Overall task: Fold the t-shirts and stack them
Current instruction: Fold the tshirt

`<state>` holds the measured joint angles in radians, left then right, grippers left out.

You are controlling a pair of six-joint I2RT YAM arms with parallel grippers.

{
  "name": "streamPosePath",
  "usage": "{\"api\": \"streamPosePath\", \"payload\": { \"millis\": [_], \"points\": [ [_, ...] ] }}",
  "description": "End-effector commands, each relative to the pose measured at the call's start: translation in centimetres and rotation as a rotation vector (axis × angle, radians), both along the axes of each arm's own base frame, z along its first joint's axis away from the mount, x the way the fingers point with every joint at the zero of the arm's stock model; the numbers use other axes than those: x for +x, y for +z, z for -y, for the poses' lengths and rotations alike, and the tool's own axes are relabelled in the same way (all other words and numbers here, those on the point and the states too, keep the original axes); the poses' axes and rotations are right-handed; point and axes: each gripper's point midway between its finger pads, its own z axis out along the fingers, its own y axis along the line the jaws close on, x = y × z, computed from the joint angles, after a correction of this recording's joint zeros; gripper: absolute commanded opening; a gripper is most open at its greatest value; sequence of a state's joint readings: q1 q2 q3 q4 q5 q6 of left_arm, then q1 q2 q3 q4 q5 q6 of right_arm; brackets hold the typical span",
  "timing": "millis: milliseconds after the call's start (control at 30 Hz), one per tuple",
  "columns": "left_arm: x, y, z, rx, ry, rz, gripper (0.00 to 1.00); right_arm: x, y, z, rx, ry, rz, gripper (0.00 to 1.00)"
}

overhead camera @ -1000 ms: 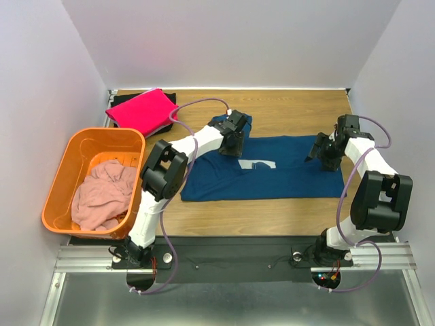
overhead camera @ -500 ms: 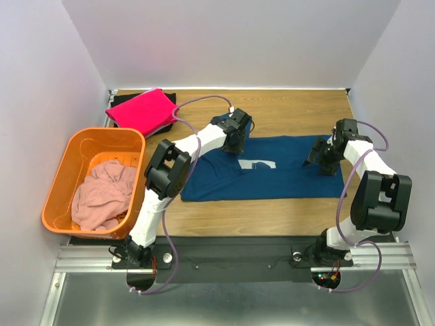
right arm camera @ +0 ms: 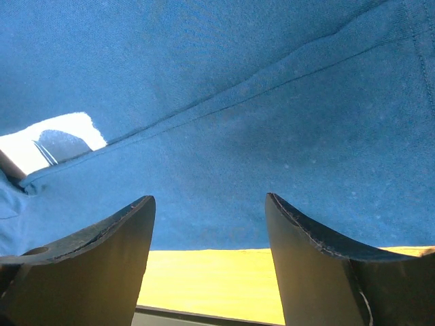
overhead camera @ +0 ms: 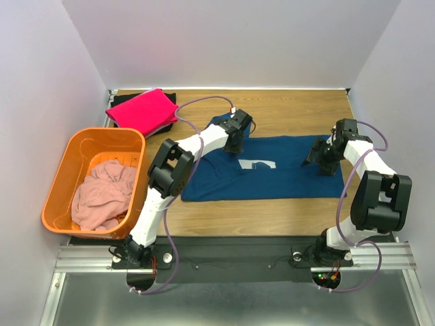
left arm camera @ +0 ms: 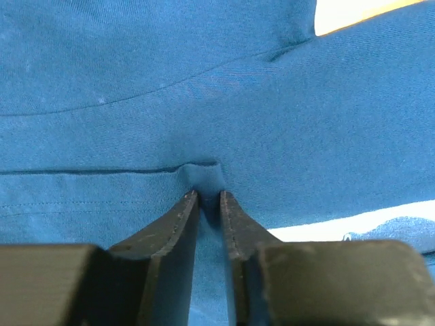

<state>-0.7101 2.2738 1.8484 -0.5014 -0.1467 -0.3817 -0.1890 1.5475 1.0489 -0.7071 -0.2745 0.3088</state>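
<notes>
Left gripper (left arm camera: 207, 198): I see it pinched narrow on a ridge of the navy t-shirt (overhead camera: 272, 178), which lies flat at centre frame.
Right gripper (right arm camera: 209, 217): spread wide over the navy t-shirt's right edge.
Pink t-shirt (overhead camera: 141, 109): folded, upper left.

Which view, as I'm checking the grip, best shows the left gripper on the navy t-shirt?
The left wrist view: the left gripper is nearly shut, pinching a small fold of the navy t-shirt. Top external shows only its back at the shirt's far edge; the right wrist view misses it.
</notes>
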Motion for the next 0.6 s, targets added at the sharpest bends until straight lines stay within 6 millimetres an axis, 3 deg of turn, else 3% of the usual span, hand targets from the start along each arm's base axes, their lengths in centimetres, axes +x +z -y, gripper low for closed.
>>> {"api": "streamPosePath", "payload": {
  "millis": [0, 33, 267, 567],
  "points": [
    [0.8, 0.8, 0.1, 0.019, -0.006, 0.029, 0.28, 0.6, 0.7, 0.1, 0.001, 0.017, 0.038, 0.71],
    [0.9, 0.9, 0.1, 0.017, -0.006, 0.032, 0.28, 0.6, 0.7, 0.0, 0.003, 0.016, 0.038, 0.71],
    [1.4, 2.2, 0.8, -0.009, -0.010, 0.055, 0.00, 0.5, 0.4, 0.2, -0.006, 0.014, 0.029, 0.71],
    [2.4, 4.3, 1.5, -0.047, 0.000, 0.107, 0.00, 0.4, 0.4, 0.2, -0.009, 0.012, 0.028, 0.71]
  ]
}}
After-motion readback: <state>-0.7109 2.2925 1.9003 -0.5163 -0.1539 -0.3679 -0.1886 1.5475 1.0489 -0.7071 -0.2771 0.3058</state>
